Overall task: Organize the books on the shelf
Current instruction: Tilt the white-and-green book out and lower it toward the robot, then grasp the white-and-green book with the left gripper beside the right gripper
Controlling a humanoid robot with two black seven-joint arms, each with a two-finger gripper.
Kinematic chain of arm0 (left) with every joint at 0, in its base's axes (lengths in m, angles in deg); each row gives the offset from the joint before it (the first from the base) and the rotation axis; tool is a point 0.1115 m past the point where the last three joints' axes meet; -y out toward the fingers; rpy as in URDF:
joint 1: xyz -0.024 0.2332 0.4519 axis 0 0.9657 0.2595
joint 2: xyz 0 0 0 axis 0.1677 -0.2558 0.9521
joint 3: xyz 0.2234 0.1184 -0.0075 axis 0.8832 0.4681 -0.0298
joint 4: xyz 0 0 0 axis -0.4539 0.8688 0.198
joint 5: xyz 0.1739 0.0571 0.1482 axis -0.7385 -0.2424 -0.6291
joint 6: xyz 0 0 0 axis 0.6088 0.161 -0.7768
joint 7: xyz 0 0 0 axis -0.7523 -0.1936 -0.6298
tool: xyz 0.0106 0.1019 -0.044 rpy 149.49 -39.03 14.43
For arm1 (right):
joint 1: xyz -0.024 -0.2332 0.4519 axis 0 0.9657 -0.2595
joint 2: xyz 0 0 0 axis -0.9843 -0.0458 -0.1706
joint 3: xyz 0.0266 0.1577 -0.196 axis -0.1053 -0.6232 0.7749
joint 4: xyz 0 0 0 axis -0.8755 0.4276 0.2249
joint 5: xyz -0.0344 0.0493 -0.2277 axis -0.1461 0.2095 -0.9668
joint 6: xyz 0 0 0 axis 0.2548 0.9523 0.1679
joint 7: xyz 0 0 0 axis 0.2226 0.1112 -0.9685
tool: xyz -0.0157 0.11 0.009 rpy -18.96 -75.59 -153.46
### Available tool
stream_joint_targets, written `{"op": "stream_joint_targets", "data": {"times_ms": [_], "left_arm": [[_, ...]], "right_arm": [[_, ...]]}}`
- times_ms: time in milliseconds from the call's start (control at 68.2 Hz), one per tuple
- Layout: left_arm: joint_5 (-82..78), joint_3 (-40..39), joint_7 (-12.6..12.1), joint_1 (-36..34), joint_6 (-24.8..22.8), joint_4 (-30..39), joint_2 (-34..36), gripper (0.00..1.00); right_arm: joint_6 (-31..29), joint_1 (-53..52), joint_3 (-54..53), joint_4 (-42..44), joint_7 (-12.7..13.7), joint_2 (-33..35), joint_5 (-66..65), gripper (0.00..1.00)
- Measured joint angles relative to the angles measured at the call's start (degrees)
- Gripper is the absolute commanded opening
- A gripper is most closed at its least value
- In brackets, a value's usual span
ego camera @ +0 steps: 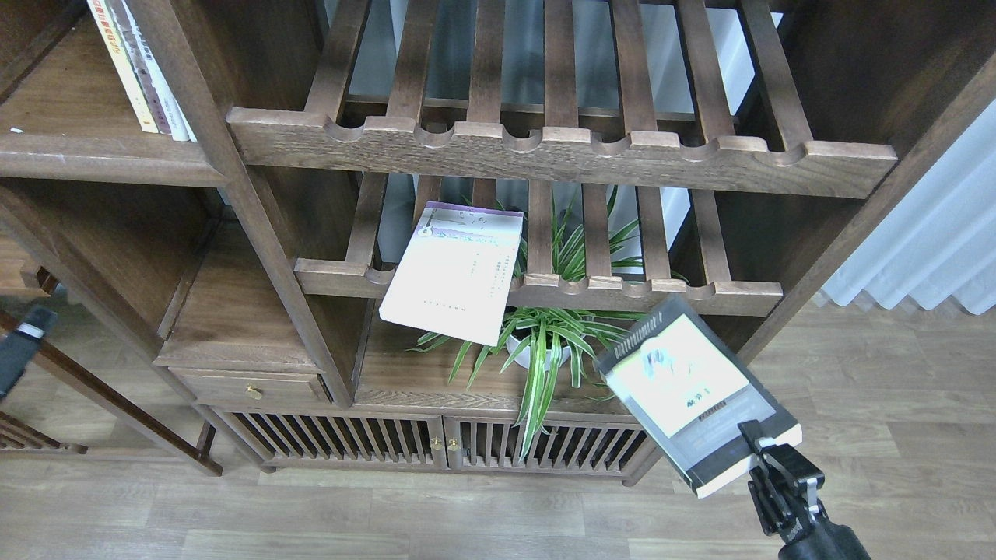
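Observation:
My right gripper [761, 449] is shut on the lower corner of the thick book [689, 389] with the yellow-green cover and black border. It holds the book tilted in the air, low and right of the lower slatted rack. The thin lavender-white book [455, 272] lies askew on that rack, overhanging its front rail. The flat dark-brown shelf [93, 162] is at the upper left, with several books [144, 70] standing on it. I cannot make out a book marked "300". A dark end with a white stripe at the left edge looks like my left gripper [25, 334]; its fingers cannot be told apart.
Two slatted racks, upper [560, 148] and lower [622, 292], fill the middle bay. A spider plant in a white pot [545, 350] stands under the lower rack. A drawer [249, 385] and slatted cabinet doors [436, 443] are below. A curtain [926, 241] hangs at right.

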Motion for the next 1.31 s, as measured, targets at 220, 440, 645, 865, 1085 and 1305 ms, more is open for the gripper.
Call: {"op": "stream_joint_targets", "data": {"times_ms": [220, 440, 645, 865, 1085, 1305], "left_arm": [[1.38, 6.43, 0.03, 0.46, 0.0, 0.02, -0.91, 0.99], [6.59, 17.33, -0.15, -0.22, 0.0, 0.02, -1.58, 0.99], [13.38, 22.57, -0.07, -0.21, 0.0, 0.28, -3.07, 0.99], [22.87, 30.79, 0.0, -0.75, -0.02, 0.81, -3.67, 0.99], [24.93, 33.2, 0.1, -0.88, -0.02, 0.87, -6.16, 0.99], [24.91, 36.1, 0.11, -0.92, -0.02, 1.03, -9.48, 0.99]], "right_arm": [[0.01, -0.83, 3.66, 0.87, 0.1, -1.65, -0.96, 0.06], [0.02, -4.61, 5.5, 4.12, 0.09, -4.46, -2.79, 0.06], [0.02, -8.16, 7.42, 4.81, 0.13, -8.19, -3.6, 0.06], [0.02, -11.9, 8.97, 7.66, 0.74, -12.22, -4.13, 0.06], [0.01, -13.48, 13.03, 8.84, 2.98, -19.36, -4.26, 0.07], [0.01, -13.94, 16.08, 9.87, 4.91, -22.92, -4.38, 0.07]]}}
